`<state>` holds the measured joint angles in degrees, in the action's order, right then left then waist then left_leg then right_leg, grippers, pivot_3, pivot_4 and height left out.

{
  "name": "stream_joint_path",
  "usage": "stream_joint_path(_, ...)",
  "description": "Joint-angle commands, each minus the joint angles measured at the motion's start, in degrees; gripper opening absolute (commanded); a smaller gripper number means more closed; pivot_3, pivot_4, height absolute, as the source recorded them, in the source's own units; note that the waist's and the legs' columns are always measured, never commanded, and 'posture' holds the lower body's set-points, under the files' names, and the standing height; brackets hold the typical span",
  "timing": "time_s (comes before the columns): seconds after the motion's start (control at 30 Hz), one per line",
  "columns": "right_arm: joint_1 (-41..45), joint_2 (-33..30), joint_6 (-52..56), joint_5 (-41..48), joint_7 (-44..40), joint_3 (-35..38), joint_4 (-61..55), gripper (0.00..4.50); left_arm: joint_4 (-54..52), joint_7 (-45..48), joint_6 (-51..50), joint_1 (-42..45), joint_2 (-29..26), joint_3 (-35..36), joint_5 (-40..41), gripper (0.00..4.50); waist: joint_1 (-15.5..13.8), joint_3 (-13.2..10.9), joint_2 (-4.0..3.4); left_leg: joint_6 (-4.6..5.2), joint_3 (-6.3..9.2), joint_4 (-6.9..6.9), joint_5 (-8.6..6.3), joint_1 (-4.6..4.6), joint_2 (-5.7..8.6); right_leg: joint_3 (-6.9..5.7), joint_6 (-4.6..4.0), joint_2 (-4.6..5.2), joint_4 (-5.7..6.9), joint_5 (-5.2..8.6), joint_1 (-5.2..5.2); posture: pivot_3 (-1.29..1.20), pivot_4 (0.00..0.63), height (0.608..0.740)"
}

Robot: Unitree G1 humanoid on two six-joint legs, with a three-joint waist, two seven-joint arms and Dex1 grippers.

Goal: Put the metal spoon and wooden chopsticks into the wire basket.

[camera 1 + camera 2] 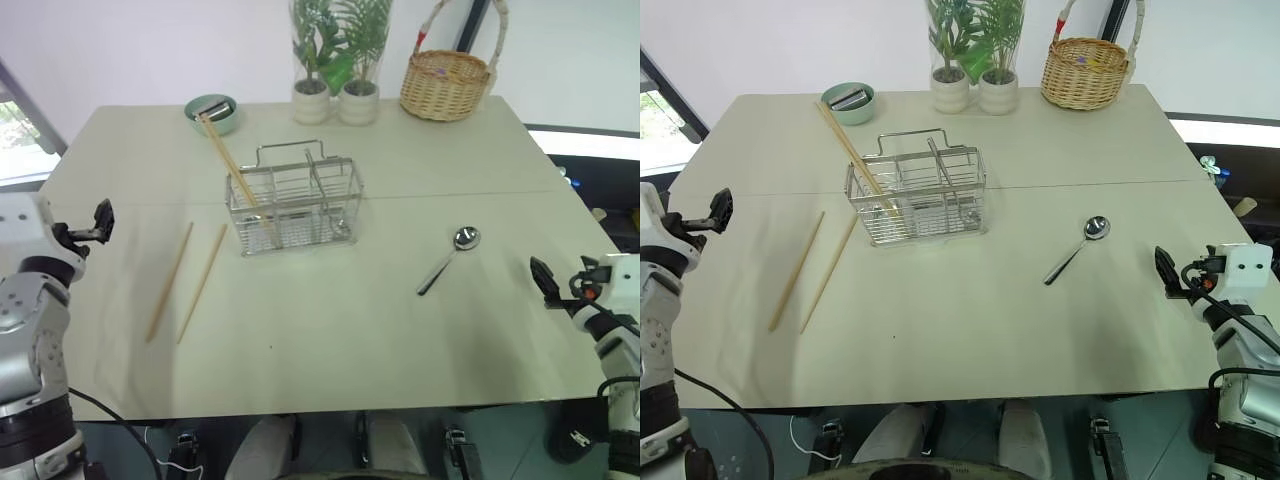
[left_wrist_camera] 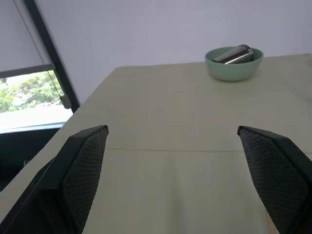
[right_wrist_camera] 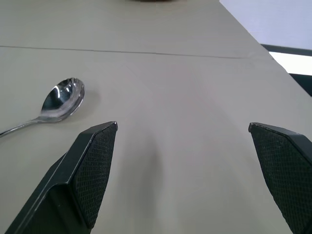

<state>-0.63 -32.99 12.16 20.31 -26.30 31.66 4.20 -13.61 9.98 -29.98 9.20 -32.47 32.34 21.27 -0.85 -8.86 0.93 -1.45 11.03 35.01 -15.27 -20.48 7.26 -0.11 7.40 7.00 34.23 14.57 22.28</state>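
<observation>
The wire basket (image 1: pixel 293 205) stands in the middle of the table. Wooden chopsticks (image 1: pixel 230 165) lean out of its left compartment toward the far left. Two more chopsticks (image 1: pixel 170 282) lie flat on the table left of the basket, side by side. The metal spoon (image 1: pixel 450 258) lies to the basket's right, bowl facing up, and also shows in the right wrist view as the spoon (image 3: pixel 61 100). My left gripper (image 1: pixel 100 222) hovers open at the table's left edge with nothing between its fingers (image 2: pixel 83 170). My right gripper (image 1: pixel 543 280) is open and empty near the right edge, right of the spoon.
A green bowl (image 1: pixel 212 112) holding a metal item sits at the far left. Two potted plants (image 1: pixel 335 100) and a wicker basket (image 1: pixel 447 82) with a tall handle stand along the far edge. The table (image 1: pixel 330 350) has bare surface in front.
</observation>
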Motion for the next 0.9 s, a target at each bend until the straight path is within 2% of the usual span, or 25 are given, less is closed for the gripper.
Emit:
stream_joint_path(0.03,1.32,-1.86,-1.28,-0.44,-0.46,-0.02,-0.65,4.44,-1.28,0.57,-0.12,1.54,-1.58,0.45,0.24,4.50,0.00,0.00,0.00,0.00,-0.01,0.00,0.00,0.00,0.00,0.01,0.00,0.00,0.00,0.00,0.00,0.00,0.150,0.710)
stream_joint_path(0.23,7.10,-7.30,-1.30,-1.61,-4.95,-3.61,0.74,4.44,-7.74,7.90,-5.51,3.64,-4.71,-1.73,7.70,4.50,0.07,-0.03,0.01,0.00,-0.05,0.06,0.01,-0.01,-0.01,0.02,-0.08,-0.02,0.00,-0.05,0.01,0.00,0.150,0.710)
stream_joint_path(0.43,15.37,-15.02,-5.02,-4.20,-15.28,-11.51,2.53,4.44,-13.26,17.14,-12.59,5.68,-10.16,-5.27,17.02,4.50,0.20,-0.06,0.00,0.01,-0.15,0.05,0.02,-0.01,-0.15,0.05,-0.15,-0.12,-0.03,-0.10,0.04,0.00,0.150,0.710)
stream_joint_path(0.57,23.40,-20.06,-12.38,-8.49,-26.40,-20.52,7.24,4.44,-15.00,26.73,-15.04,8.62,-15.59,-9.59,22.59,4.50,0.30,-0.14,-0.02,0.00,-0.22,0.07,0.01,-0.02,-0.20,0.05,-0.24,-0.17,-0.04,-0.13,0.08,0.00,0.150,0.710)
stream_joint_path(0.7,33.18,-22.76,-22.64,-13.15,-39.46,-29.96,15.37,4.44,-15.93,38.20,-14.13,10.39,-20.89,-16.48,24.35,4.50,0.54,-0.18,-0.06,0.00,-0.40,0.03,0.01,-0.01,-0.21,0.04,-0.26,-0.16,-0.12,-0.14,0.07,0.00,0.150,0.710)
stream_joint_path(0.8,42.15,-23.24,-32.87,-18.89,-48.20,-37.36,25.70,4.44,-13.60,43.71,-12.53,13.50,-22.33,-22.61,22.35,4.50,0.62,-0.25,-0.05,0.00,-0.49,0.00,0.01,-0.02,-0.21,0.07,-0.26,-0.16,-0.16,-0.14,0.07,0.00,0.150,0.710)
stream_joint_path(0.9,50.85,-22.19,-41.93,-24.89,-54.20,-43.82,37.35,4.44,-9.57,47.15,-11.92,17.98,-21.55,-27.52,20.63,4.50,0.61,-0.33,-0.03,-0.01,-0.52,0.01,0.02,-0.03,-0.21,0.06,-0.21,-0.17,-0.14,-0.21,0.09,0.00,0.150,0.710)
